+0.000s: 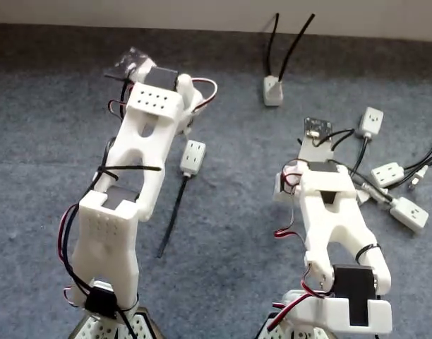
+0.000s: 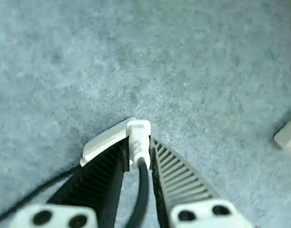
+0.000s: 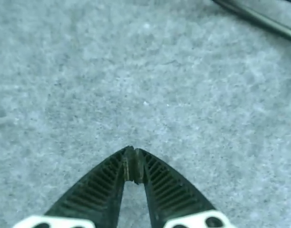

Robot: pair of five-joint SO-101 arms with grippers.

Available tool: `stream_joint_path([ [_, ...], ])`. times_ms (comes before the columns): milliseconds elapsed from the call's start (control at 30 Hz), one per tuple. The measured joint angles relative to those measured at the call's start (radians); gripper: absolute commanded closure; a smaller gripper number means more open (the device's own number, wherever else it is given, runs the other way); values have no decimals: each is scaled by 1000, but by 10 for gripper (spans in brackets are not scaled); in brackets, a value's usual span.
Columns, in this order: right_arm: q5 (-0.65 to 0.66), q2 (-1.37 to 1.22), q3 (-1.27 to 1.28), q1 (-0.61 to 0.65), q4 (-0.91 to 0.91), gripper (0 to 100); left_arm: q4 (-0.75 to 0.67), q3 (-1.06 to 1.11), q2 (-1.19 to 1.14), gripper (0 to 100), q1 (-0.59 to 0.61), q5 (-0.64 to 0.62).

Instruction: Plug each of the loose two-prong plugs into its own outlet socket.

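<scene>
Grey carpet (image 1: 46, 141) covers the table. The left gripper (image 2: 138, 146) clamps a white plug (image 2: 138, 133); the right gripper (image 3: 134, 164) is pinched together, empty. Outlet sockets (image 1: 411, 213) cluster at three o'clock.

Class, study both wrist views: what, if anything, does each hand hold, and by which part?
The left hand grips a white plug by the sides of its body. The right hand, shut, holds nothing.

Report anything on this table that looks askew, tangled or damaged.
Nothing looks damaged or spilled. The one untidy spot is the cluster of outlet sockets beside the right arm, where black cords cross one another. The left end effector is shut on a white plug; the right end effector is shut, empty.
</scene>
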State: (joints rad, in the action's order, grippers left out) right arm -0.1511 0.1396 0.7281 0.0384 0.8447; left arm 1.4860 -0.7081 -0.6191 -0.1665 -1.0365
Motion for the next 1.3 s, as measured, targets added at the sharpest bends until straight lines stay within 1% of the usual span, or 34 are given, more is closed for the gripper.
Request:
stream_joint_path([
  [100, 0, 0, 0, 2, 0, 991, 9, -38, 0, 995, 0, 298],
  [233, 0, 0, 6, 2, -25, 991, 12, -81, 0, 995, 0, 727],
  [333, 0, 0, 8, 2, -37, 991, 18, -107, 0, 995, 0, 1014],
  [433, 0, 0, 8, 2, -38, 991, 21, -112, 0, 995, 0, 1217],
  [533, 0, 0, 8, 2, -38, 991, 54, -112, -9, 995, -9, 1407],
  [667, 0, 0, 8, 2, -38, 991, 121, -83, -57, 995, -52, 1768],
  [733, 0, 0, 8, 2, -38, 991, 130, -81, -81, 995, -64, 1916],
  [833, 0, 0, 8, 0, -38, 991, 87, -81, -100, 995, -61, 1979],
  [967, 0, 0, 8, 0, -38, 991, -5, -81, -98, 994, -61, 1998],
  [1300, 0, 0, 8, 0, -38, 991, -23, -81, -98, 995, -61, 2002],
])
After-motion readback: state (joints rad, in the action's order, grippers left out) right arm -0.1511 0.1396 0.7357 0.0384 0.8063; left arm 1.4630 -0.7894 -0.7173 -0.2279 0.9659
